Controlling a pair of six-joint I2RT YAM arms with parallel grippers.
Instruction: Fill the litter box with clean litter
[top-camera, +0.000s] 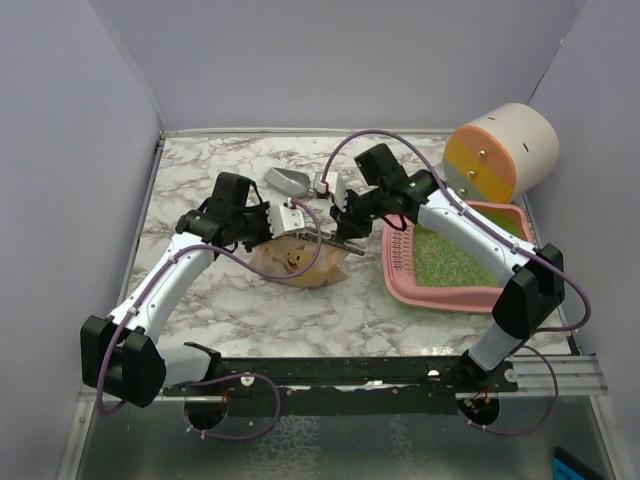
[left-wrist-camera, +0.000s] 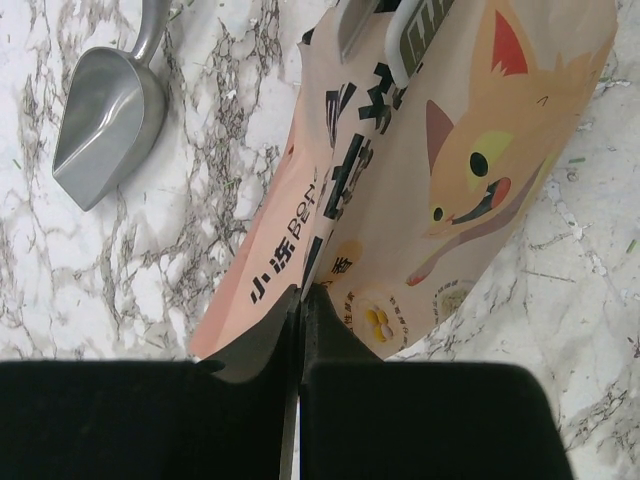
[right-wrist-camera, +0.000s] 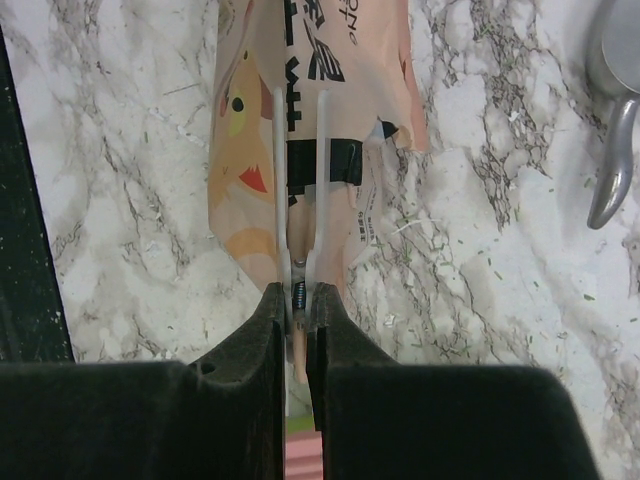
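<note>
The pink litter box (top-camera: 399, 282) lies at the right of the table, and pale-green clean litter (top-camera: 452, 256) covers its floor. A tan bag with a cartoon cat (top-camera: 300, 263) is held up between the arms, left of the box. My left gripper (left-wrist-camera: 300, 296) is shut on the bag's edge (left-wrist-camera: 430, 170). My right gripper (right-wrist-camera: 298, 296) is shut on a white spring clip (right-wrist-camera: 298, 170) that is clamped on the bag (right-wrist-camera: 245, 130). From above, the left gripper (top-camera: 278, 228) and the right gripper (top-camera: 346, 222) meet over the bag.
A grey metal scoop (top-camera: 287, 181) lies on the marble behind the bag; it also shows in the left wrist view (left-wrist-camera: 105, 125) and the right wrist view (right-wrist-camera: 612, 150). A cream, orange and yellow cylinder (top-camera: 505, 150) stands behind the litter box. Grey walls enclose the table.
</note>
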